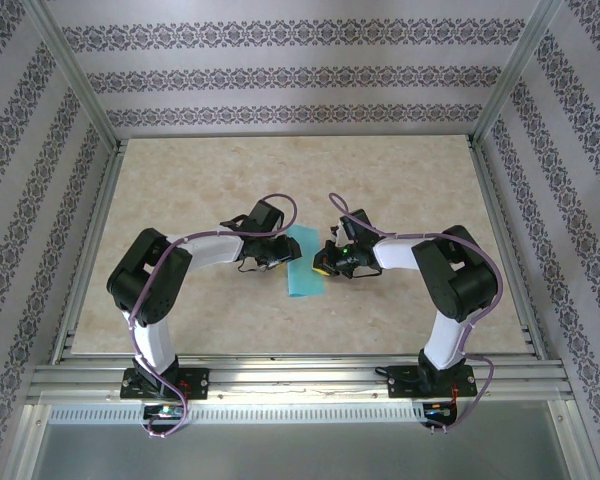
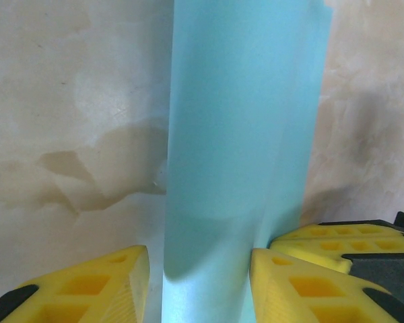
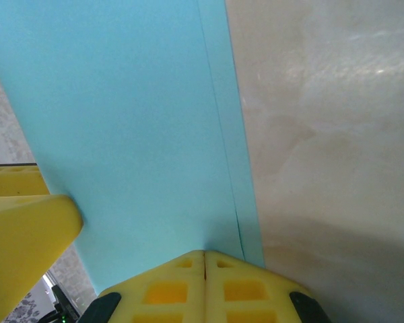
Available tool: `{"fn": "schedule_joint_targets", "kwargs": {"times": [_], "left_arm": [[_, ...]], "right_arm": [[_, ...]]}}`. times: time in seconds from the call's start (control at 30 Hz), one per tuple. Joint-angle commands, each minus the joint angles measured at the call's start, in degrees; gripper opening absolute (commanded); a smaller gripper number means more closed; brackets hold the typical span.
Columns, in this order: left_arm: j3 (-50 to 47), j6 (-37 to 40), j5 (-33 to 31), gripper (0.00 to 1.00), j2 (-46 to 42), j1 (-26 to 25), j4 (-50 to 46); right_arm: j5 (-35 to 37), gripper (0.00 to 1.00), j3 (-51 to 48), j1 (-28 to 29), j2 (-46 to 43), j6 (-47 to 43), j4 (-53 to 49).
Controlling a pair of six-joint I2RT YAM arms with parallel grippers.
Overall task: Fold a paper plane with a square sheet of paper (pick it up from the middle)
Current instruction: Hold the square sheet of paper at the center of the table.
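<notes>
Beige stone-pattern worktop (image 1: 180,200), wallpapered enclosure.

- Right gripper (image 3: 205,256): jaws clenched, yellow pads meeting on the layered edge of the square sheet of paper (image 3: 135,121).
- Left gripper (image 2: 198,256): jaws released, one yellow finger either side of the turquoise sheet, which runs between them as a long strip.
- Left wrist view: the right gripper's yellow fingers against the strip's side.
- Right wrist view: a doubled edge line along the sheet.
- Top view: both grippers meeting mid-worktop, with the strip lying between them.
</notes>
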Motion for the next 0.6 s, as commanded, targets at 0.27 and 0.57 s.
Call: {"fn": "schedule_joint_targets", "kwargs": {"times": [0.27, 0.57], "left_arm": [[2.0, 1.5, -3.6, 0.44, 2.6, -0.2, -5.6], [3.1, 2.8, -5.6, 0.45, 2.4, -0.2, -8.4]], "right_arm": [[0.7, 0.22, -0.6, -1.2, -13.4, 0.2, -3.5], [9.6, 0.25, -10.6, -12.5, -29.3, -0.6, -9.4]]}}
